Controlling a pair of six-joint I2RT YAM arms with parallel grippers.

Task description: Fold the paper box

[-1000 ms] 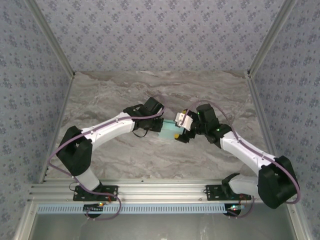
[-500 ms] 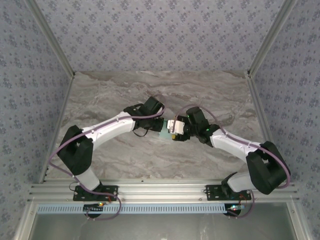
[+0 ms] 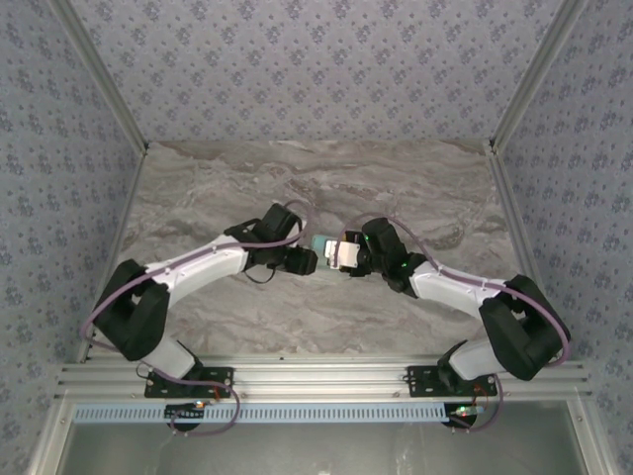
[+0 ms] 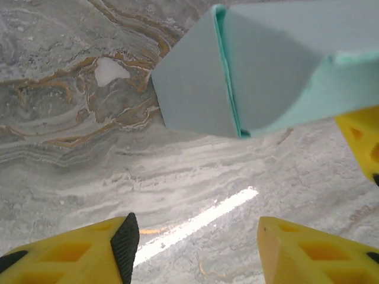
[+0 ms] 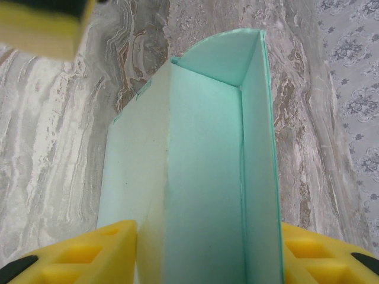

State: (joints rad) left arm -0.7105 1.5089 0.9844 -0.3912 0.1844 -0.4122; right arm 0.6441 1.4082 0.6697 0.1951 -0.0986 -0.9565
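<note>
Aqua card, the paper box (image 3: 318, 243) stands at the middle of the bench (image 3: 198, 198), clamped between the right fingers (image 5: 112, 248), probably to steady it, while the left fingers (image 4: 296, 248) hang spread and empty just left of it, seemingly ready to press a flap.

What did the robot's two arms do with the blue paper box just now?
The right pincer slid left along the light aqua-blue card paper box and now grips it. The left pincer let go of the box, stands open and drew back to the left. The box shifted a little left. The marble table stayed as it was.
</note>
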